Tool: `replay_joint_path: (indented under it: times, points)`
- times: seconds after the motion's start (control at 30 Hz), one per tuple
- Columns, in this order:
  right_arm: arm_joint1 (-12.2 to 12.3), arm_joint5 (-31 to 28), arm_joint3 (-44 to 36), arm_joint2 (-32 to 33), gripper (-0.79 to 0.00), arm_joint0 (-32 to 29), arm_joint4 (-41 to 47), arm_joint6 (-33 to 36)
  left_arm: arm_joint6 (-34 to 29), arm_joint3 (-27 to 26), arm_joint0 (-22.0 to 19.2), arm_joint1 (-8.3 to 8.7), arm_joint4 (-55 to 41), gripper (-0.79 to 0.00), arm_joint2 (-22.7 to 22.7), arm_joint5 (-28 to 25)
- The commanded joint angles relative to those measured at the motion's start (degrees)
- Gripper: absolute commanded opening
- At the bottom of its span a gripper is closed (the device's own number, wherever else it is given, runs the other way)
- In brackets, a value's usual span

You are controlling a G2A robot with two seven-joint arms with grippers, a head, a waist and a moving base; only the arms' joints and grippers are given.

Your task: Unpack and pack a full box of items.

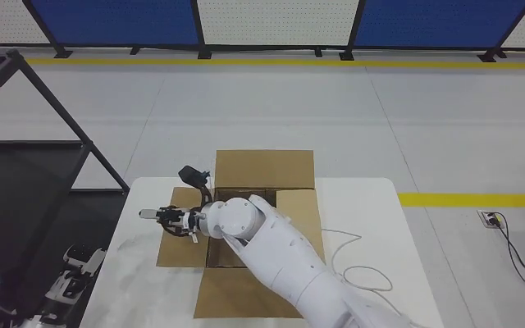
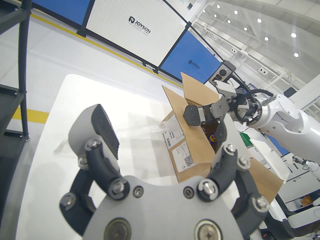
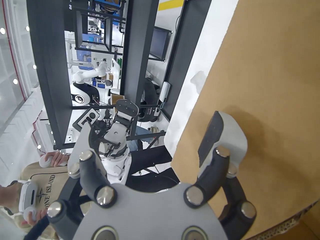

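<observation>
Rounded white shells clad the right arm (image 1: 279, 246), a black cable (image 2: 260, 92) looping beside its wrist. On the left gripper (image 2: 162, 123), a grey plate (image 2: 160, 206) (silver screws (image 2: 207, 188) on it) carries black links (image 2: 100, 161) and white, black-padded fingers (image 2: 75, 133).

Robotics test lab in a big industrial hall: blue & white perforated partition panels (image 1: 279, 20), yellow floor-tape lines (image 1: 271, 61), black metal rack (image 3: 45, 51), high roof w/ rows of round ceiling spotlights (image 2: 259, 20), 2nd white humanoid robot (image 3: 82, 92) at a bench in bkgd.

The right end effector (image 3: 152, 128) (fingers spread) is above one cardboard box flap (image 3: 262, 76).
</observation>
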Motion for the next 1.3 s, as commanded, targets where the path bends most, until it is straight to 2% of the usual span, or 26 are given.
replay_joint_path:
  times: [0.0, 0.27, 0.6, 0.93, 1.27]
  points:
    - [-0.5, 0.9, 0.3, -0.4, 0.000, 0.0, -1.0, -0.8, 0.0, 0.0, 0.0, 0.00, 0.0, 0.000, 0.0, 0.0]
    - [-1.7, 2.9, 2.1, -0.6, 0.000, 0.6, -2.9, -0.2, 0.0, 0.0, 0.0, 0.00, 0.0, 0.000, 0.0, 0.0]
    - [-1.7, 2.7, 3.0, 0.7, 0.000, 1.1, -3.2, 0.6, 0.0, 0.0, 0.0, 0.00, 0.0, 0.000, 0.0, 0.0]
    - [-1.4, -0.5, 4.5, 3.0, 0.000, 2.1, -2.4, 1.5, 0.0, 0.0, 0.0, 0.00, 0.0, 0.000, 0.0, 0.0]
    - [-1.6, 1.3, 5.8, 4.1, 0.000, 1.9, -3.3, 2.8, 0.0, 0.0, 0.0, 0.00, 0.0, 0.000, 0.0, 0.0]
